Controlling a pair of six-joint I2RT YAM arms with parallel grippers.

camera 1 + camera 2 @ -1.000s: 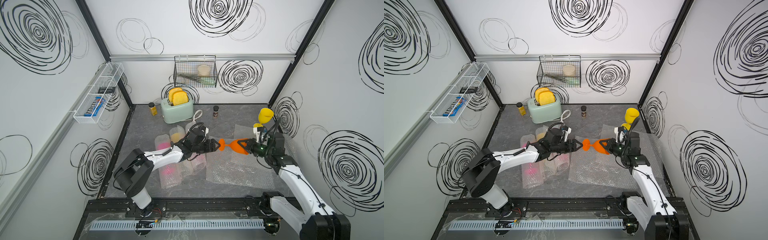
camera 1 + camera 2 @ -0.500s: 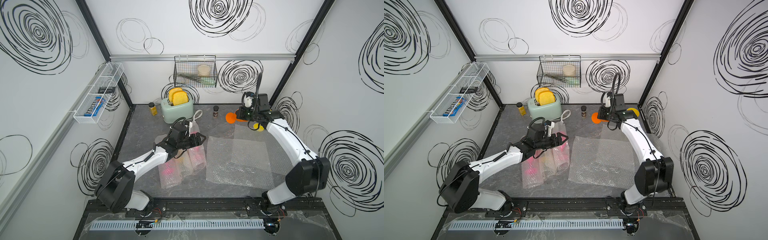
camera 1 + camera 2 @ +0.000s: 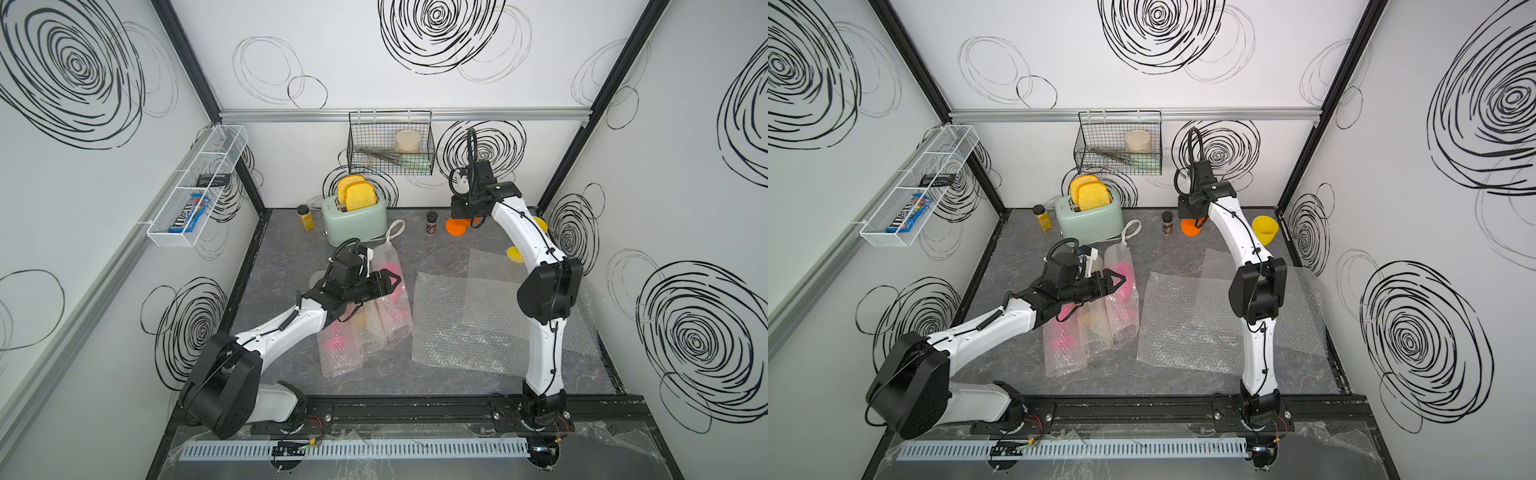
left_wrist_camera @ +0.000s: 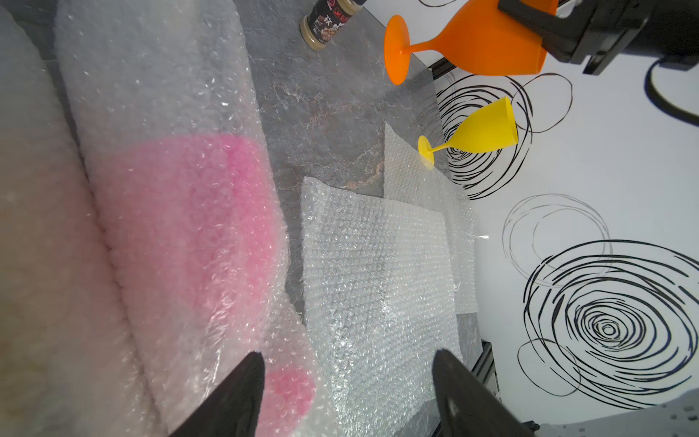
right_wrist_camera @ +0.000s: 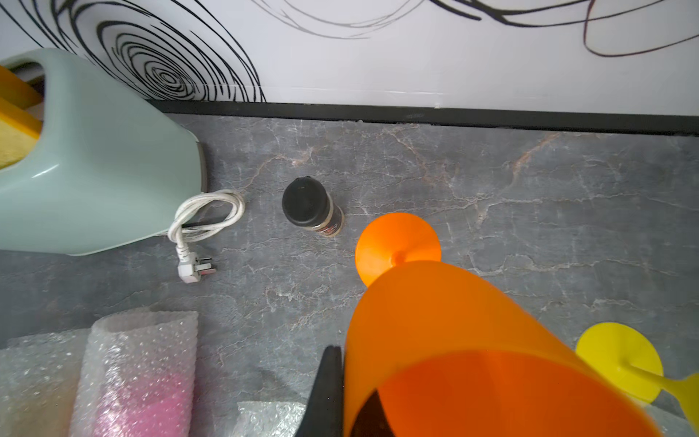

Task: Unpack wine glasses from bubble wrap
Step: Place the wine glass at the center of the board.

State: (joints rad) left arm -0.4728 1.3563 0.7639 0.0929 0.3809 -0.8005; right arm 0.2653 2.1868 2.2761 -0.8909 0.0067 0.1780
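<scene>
We see right tool (image 5: pixel 346 397) clamped on orange glass (image 5: pixel 454 340) rim, glass tilted, foot beside spice jar (image 5: pixel 308 206). Left tool (image 4: pixel 348 393) wide, empty, over wrapped pink glass (image 4: pixel 196 212). Yellow glass (image 4: pixel 480 132) upright at edge of flat bubble wrap sheets (image 3: pixel 465 316) on surface (image 3: pixel 291 232)

White swirled walls (image 3: pixel 353 62) round the jaws; grey marble floor (image 3: pixel 291 249) below. Wire basket (image 3: pixel 361 129) on back wall above toaster; white rack (image 3: pixel 172 239) high left of left jaws.
</scene>
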